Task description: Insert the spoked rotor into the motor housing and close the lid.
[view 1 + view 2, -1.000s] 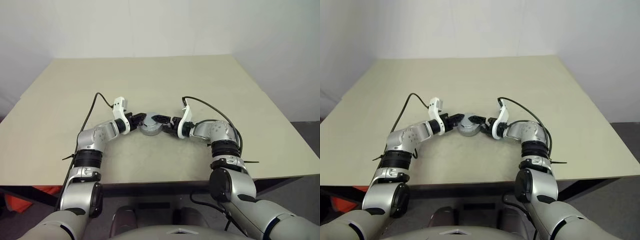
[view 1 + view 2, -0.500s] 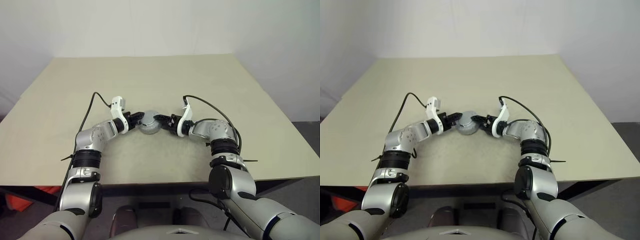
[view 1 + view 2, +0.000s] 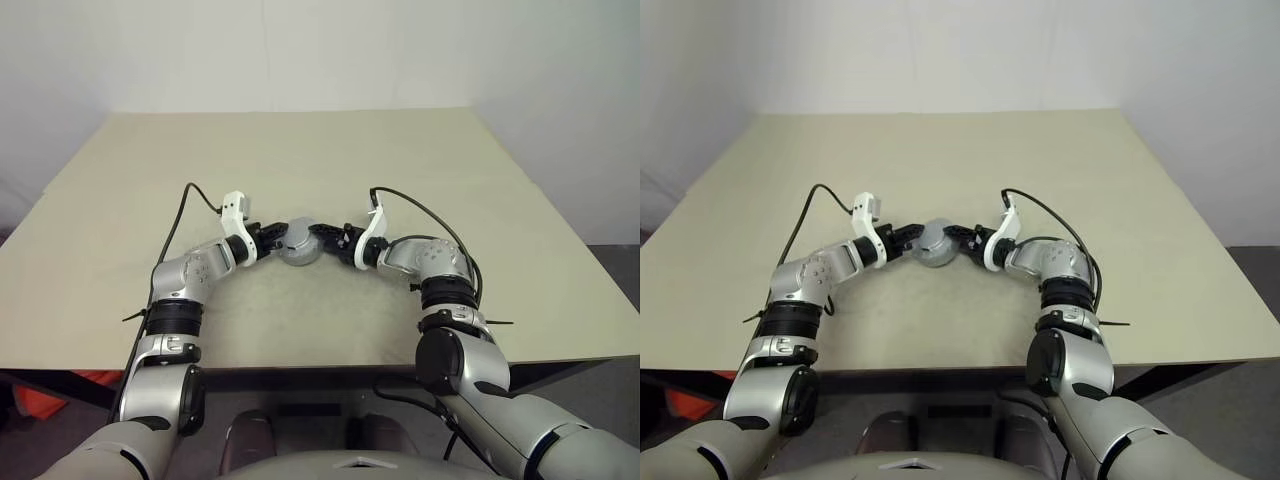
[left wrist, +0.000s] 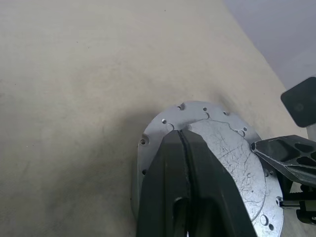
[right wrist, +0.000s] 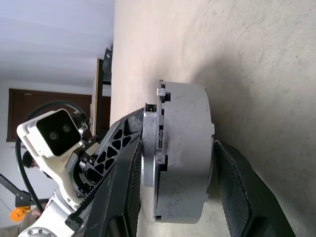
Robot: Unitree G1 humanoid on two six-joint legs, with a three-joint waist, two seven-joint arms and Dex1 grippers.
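Note:
The motor housing (image 3: 298, 245) shows as one round light-grey unit with the smooth grey lid (image 5: 185, 143) on it, held tilted just above the table. Its copper windings and the spoked rotor are hidden. My right gripper (image 3: 321, 237) is shut on this unit across its thickness. One finger (image 5: 126, 192) lies on the flanged face and the other finger (image 5: 237, 192) on the opposite side. My left gripper (image 4: 181, 133) is shut with nothing between its fingers. Its tips rest on the flat scratched face (image 4: 232, 153) ringed by small holes.
The beige table (image 3: 400, 160) spreads out around both arms, with its front edge near my body. A black cable (image 3: 190, 205) loops off the left wrist and another black cable (image 3: 425, 212) off the right wrist. A white wall stands behind the table.
The right gripper's fingers have closed in from a wider stance onto the grey unit, which now sits slightly higher and more tilted. The left gripper has stayed shut against it.

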